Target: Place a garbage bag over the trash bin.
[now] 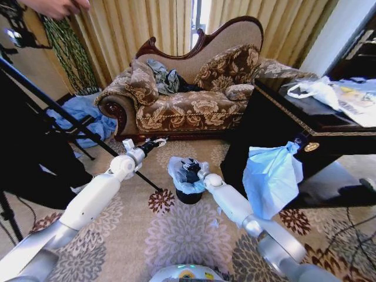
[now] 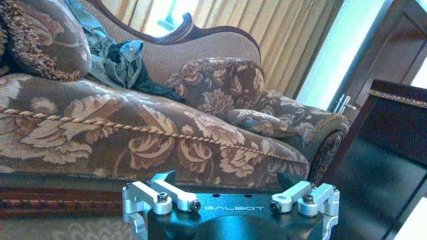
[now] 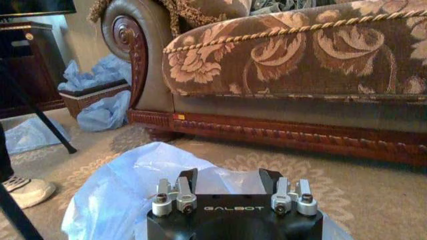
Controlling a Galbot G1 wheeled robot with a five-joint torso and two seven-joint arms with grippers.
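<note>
The black trash bin [image 1: 189,197] stands on the patterned carpet in front of the sofa. The light-blue garbage bag [image 1: 178,176] is draped over its mouth and puffs out around the rim. My right gripper [image 1: 191,169] is down at the bag's opening, right above the bin. In the right wrist view the crinkled garbage bag [image 3: 120,185] spreads around and under the right gripper [image 3: 228,175]. My left gripper [image 1: 151,143] hovers open to the left of the bin, higher and nearer the sofa. The left wrist view has the left gripper [image 2: 227,177] facing the sofa seat, holding nothing.
The brown floral sofa [image 1: 194,106] runs along the back. A black table [image 1: 276,126] stands at right, with a larger bunch of light-blue plastic [image 1: 270,176] hanging from it and a white plastic bag [image 1: 314,89] on top. Tripod legs [image 1: 70,120] cross the left side.
</note>
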